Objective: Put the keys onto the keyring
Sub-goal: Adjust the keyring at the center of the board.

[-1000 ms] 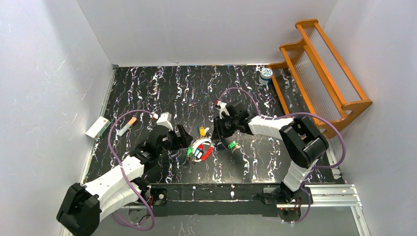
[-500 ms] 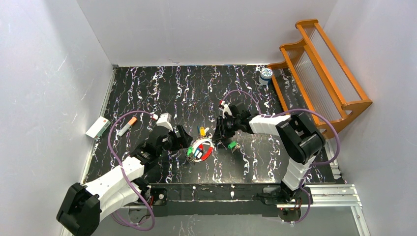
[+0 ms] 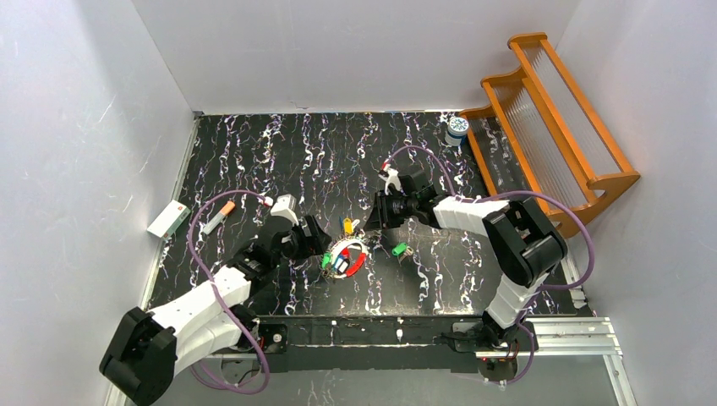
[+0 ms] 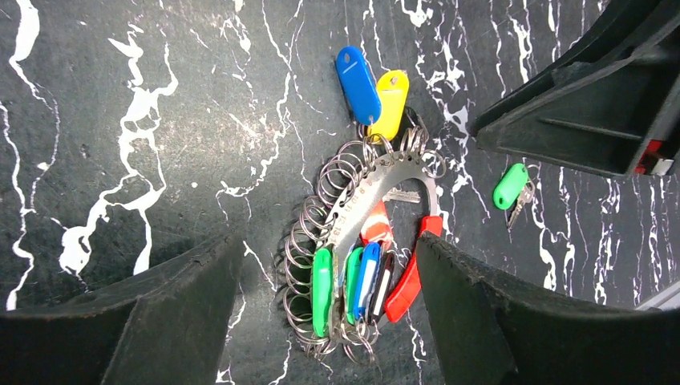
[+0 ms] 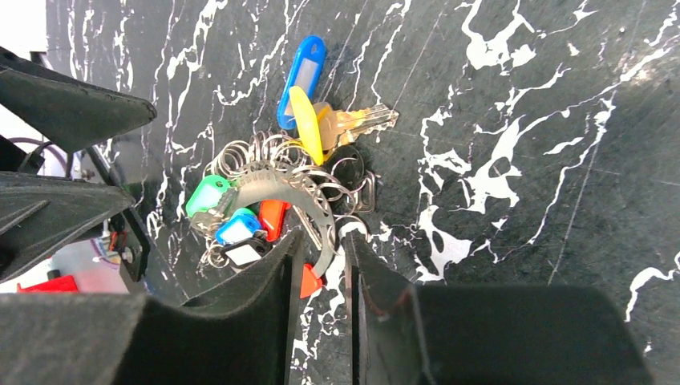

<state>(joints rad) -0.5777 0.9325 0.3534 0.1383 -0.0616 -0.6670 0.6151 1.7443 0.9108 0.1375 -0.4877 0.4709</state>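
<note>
1. Flat on the black marbled table (image 3: 279, 152), around the middle and toward the near edge, the keyring (image 4: 365, 200) is lying with many small split rings fanning off its metal band.
2. Several keys (image 4: 322, 289) with green, blue and red heads are hanging on it, and a blue tag (image 4: 358, 84) and a yellow tag (image 4: 390, 104) are pointing away at its far end.
3. One loose green key (image 4: 511, 186) is resting just to the right of the ring, apart from it.
4. From the left, the left gripper (image 4: 327, 249) is standing wide apart, one finger on each side of the ring, grasping nothing.
5. From the far right, the right gripper (image 5: 323, 237) is showing only a narrow gap, with the band's end and a red piece visible in it; I cannot tell whether it is pinching them.
6. Further out, a white-and-blue jar (image 3: 457, 127) is sitting beside a wooden rack (image 3: 550, 118) at the far right, and an orange-tipped pen (image 3: 218, 216) is lying at the left.
</note>
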